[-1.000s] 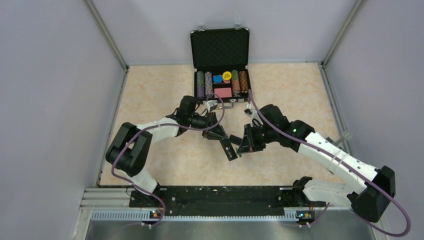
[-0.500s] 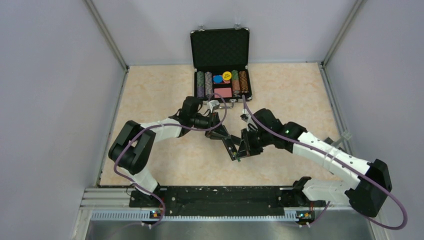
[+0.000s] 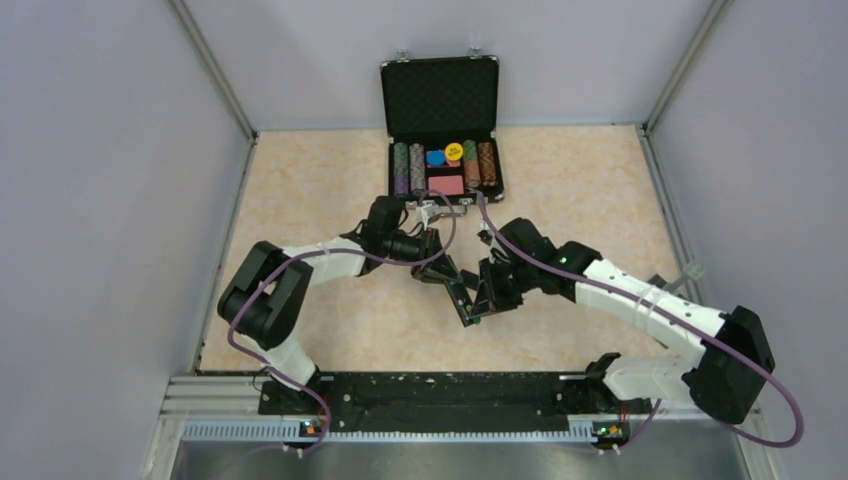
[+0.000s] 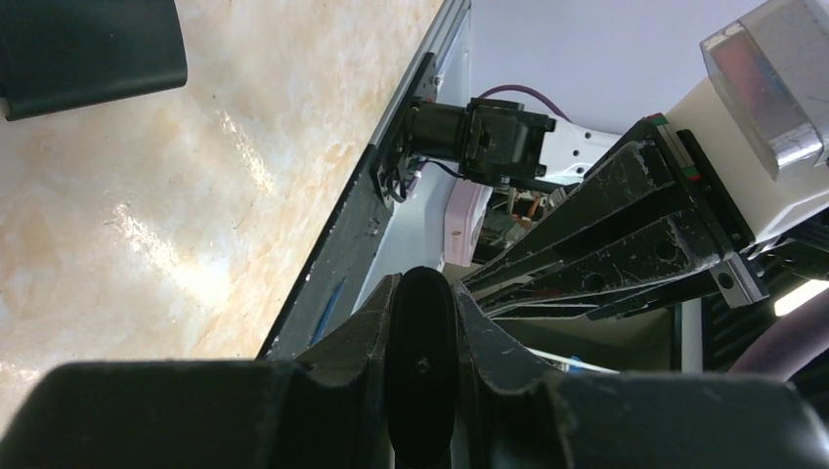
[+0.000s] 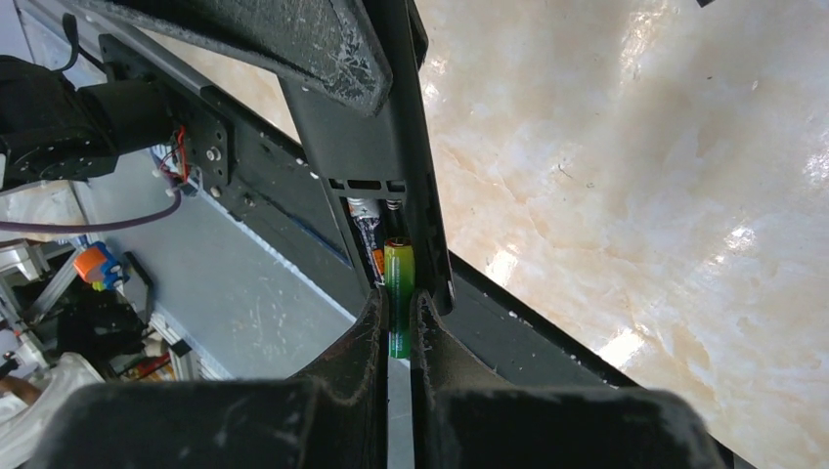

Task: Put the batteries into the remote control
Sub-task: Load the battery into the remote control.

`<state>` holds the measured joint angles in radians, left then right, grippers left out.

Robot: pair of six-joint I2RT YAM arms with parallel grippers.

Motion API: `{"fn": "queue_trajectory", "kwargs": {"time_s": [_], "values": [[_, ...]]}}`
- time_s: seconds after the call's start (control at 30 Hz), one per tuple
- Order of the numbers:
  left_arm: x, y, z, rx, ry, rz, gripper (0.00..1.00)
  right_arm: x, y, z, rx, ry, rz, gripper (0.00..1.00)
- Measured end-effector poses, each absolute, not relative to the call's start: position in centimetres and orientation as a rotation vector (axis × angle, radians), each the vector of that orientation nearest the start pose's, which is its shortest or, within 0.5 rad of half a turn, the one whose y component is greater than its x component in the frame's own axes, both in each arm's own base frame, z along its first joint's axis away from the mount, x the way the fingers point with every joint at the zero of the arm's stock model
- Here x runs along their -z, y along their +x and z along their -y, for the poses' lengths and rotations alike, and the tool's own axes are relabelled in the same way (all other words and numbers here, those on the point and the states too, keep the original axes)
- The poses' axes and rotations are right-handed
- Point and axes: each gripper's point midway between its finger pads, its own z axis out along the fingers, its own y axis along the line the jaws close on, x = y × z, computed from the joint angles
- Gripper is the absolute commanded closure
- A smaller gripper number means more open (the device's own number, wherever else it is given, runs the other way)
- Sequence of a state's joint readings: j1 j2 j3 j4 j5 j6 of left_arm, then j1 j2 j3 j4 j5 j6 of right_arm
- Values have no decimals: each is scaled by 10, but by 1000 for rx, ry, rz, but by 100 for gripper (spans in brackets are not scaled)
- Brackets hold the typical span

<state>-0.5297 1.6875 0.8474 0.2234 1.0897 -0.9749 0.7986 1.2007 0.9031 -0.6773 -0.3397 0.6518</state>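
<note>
My left gripper (image 3: pixel 441 268) is shut on one end of the black remote control (image 3: pixel 459 297) and holds it tilted above the table; that rounded end (image 4: pixel 422 363) fills the jaws in the left wrist view. My right gripper (image 3: pixel 483 303) is shut on a green battery (image 5: pixel 399 291). The battery's tip sits at the open recess on the remote's back (image 5: pixel 389 195). A second battery (image 5: pixel 369 237) lies in the recess beside it, showing a dark and orange label.
An open black case of coloured chips (image 3: pixel 442 152) stands at the back centre. A small flat black cover piece (image 4: pixel 90 47) lies on the marble table (image 3: pixel 320 180). The black base rail (image 3: pixel 430 390) runs along the near edge, and grey walls close in both sides.
The right arm has moved a little down, bringing the green battery up against the remote. The left arm and the remote have barely shifted.
</note>
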Motion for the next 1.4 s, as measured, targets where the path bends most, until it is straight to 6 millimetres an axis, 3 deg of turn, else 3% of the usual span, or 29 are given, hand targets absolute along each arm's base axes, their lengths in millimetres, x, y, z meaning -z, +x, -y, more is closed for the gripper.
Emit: {"fn": "queue_trajectory", "kwargs": {"time_s": [0.27,0.8,0.97,1.2,1.4], "values": [[-135,209,325,1897,234,-2553,100,-125,136,-259,-896,-355,-2787,100],[-132,207,326,1877,249,-2557,100,-124,146,-261,-845,-358,-2767,100],[-129,208,326,1863,244,-2564,100,-121,148,-261,-826,-363,-2772,93],[-128,208,326,1861,235,-2572,100,-119,150,-259,-798,-361,-2768,75],[-127,207,327,1867,226,-2586,100,-118,153,-256,-767,-356,-2762,71]]}}
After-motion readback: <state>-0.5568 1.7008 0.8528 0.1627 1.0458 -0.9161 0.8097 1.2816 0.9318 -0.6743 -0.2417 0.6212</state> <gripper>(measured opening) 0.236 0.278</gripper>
